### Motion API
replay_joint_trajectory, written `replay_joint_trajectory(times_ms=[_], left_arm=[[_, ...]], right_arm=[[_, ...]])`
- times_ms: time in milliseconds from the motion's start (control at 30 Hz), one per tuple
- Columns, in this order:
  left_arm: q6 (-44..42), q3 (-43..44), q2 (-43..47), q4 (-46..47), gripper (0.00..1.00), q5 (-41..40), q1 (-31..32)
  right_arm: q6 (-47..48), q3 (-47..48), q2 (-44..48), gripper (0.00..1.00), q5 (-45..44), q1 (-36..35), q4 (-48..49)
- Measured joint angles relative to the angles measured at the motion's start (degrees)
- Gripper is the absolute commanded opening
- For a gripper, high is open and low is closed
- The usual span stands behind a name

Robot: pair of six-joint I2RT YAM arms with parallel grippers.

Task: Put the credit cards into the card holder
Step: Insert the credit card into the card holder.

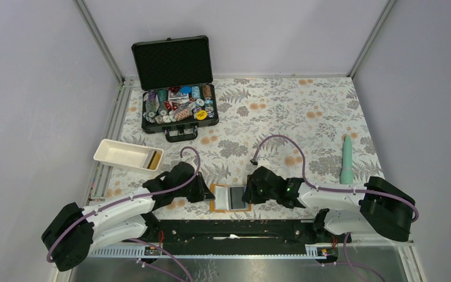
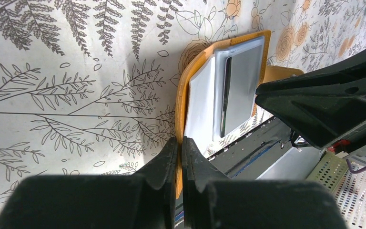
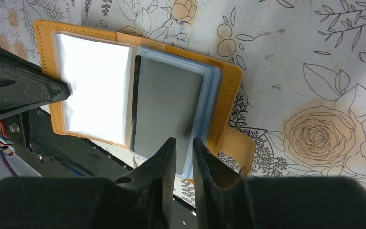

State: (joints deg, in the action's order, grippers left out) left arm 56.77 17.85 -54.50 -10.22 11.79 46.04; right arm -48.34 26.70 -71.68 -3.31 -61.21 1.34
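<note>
**Q:** Where is the holder?

**A:** The card holder [image 1: 231,198] lies open and flat at the near edge of the table [image 1: 305,117], between my two grippers. Its long side runs left to right. The pale card [image 3: 97,90] fills its left half. The dark card [image 3: 167,109] sits in the plastic sleeve [image 3: 210,95] on the right half, with its long axis across the holder.

**Q:** Which arm is nearer the dark one?

**A:** My right. That card lies straight ahead of my right gripper [image 3: 184,145], right at the tips. My left gripper [image 2: 180,143] is at the far end from it, fingers together, pinching the holder's orange left border. I judge it is acting as the anchor.

**Q:** And the right fingers?

**A:** They are nearly together, with a thin gap and the sleeve's near edge in it. I cannot tell whether they bite it or merely straddle it.

**Q:** What else is unclear?

**A:** My right fingers cover the dark card's near edge, so I can't say whether it is fully seated. From above, both grippers cover the holder's ends. The snap tab [image 3: 240,145] is partly hidden by my finger.
</note>
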Motion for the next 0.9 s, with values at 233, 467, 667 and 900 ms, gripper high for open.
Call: replay_joint_trajectory(times_ms=[233, 467, 667, 900], left_arm=[[-0.02, 0.0, 0.0, -0.02, 0.01, 0.0, 0.04], [-0.04, 0.02, 0.0, -0.09, 0.0, 0.0, 0.04], [-0.07, 0.02, 0.0, -0.17, 0.0, 0.0, 0.04], [-0.24, 0.02, 0.0, -0.22, 0.0, 0.0, 0.11]], right_arm=[[-0.61, -0.09, -1.46, 0.25, 0.04, 0.0, 1.11], [-1.07, -0.09, -2.43, 0.24, 1.03, 0.0, 2.54], [-1.31, -0.26, -2.62, 0.22, 2.19, 0.0, 3.85], [-2.1, -0.33, 0.02, 0.21, 4.33, 0.0, 5.42]])
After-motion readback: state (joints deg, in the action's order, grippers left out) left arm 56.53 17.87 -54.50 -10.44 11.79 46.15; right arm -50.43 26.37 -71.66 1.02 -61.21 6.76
